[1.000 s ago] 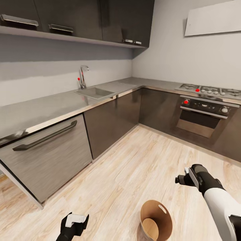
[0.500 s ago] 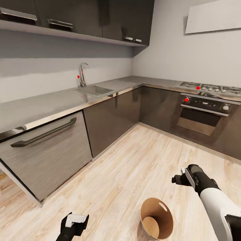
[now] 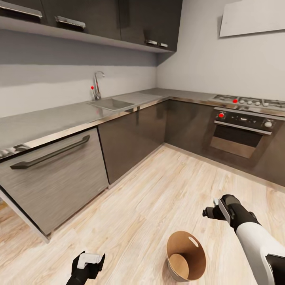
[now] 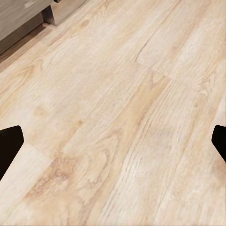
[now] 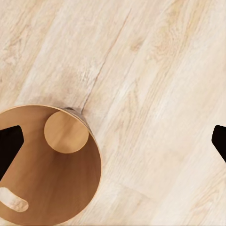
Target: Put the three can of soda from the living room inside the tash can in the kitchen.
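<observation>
- The right gripper (image 5: 113,141) has its fingers (image 5: 9,143) spread wide with nothing between them; in the right wrist view one dark tip lies over the trash can's rim and the other over bare floor.
- The left gripper (image 4: 113,141) is just as wide and empty, its fingertips (image 4: 9,143) at the two edges of the left wrist view over pale wood planks.
- The trash can (image 3: 185,256) stands upright on the pale wood floor (image 3: 158,190), its brown inside bare, an oval slot near the rim.
- From the head, the right gripper (image 3: 209,212) hangs just beyond the trash can; the left gripper (image 3: 88,266) is well apart from it.
- Beyond the trash can run the dark cabinets (image 3: 134,134), the steel countertop (image 3: 71,118), the sink (image 3: 111,103) with its tap (image 3: 97,84), and the oven (image 3: 241,136).
</observation>
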Controlling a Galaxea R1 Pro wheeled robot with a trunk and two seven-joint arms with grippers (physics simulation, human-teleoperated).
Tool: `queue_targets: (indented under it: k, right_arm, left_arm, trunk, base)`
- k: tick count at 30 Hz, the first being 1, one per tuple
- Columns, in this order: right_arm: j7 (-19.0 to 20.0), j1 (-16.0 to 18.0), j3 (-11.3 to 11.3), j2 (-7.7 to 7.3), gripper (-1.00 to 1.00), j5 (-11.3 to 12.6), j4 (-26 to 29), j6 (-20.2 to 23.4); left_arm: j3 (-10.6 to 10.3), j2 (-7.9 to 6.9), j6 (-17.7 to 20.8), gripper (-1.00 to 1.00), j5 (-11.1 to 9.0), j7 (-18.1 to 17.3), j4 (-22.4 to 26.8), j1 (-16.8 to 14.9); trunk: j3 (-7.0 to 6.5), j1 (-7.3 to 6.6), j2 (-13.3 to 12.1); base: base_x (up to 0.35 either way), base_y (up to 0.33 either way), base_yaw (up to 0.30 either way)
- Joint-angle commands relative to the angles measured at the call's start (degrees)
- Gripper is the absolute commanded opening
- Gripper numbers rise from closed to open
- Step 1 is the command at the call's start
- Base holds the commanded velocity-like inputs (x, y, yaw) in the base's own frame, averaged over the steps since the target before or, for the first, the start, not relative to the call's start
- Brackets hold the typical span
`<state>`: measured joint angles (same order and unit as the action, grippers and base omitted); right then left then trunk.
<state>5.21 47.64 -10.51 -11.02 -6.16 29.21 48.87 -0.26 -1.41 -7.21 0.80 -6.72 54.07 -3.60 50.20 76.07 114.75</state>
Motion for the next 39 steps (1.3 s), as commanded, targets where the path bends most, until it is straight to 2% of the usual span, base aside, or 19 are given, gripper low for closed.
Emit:
queue_targets:
  k: [1, 27, 39]
  right_arm:
    - [0.09, 0.00, -0.01, -0.02, 1.00, 0.01, 0.01, 0.00]
    - [0.31, 0.00, 0.20, 0.36, 1.00, -0.06, -0.03, 0.00]
    - [0.54, 0.00, 0.12, -0.02, 1.00, -0.01, -0.03, -0.04]
  left_arm:
    - [0.00, 0.00, 0.00, 1.00, 0.00, 0.01, -0.01, 0.00]
    - [0.00, 0.00, 0.00, 1.00, 0.00, 0.02, -0.01, 0.00]
    - [0.00, 0.00, 0.00, 1.00, 0.00, 0.04, -0.02, 0.00]
  trunk:
    - [0.18, 0.23, 0.42]
    - [4.85, 5.94, 10.84]
    - [7.01, 8.57, 15.66]
  base:
    - [0.000, 0.000, 0.000]
    - [0.000, 0.000, 0.000]
    - [0.000, 0.000, 0.000]
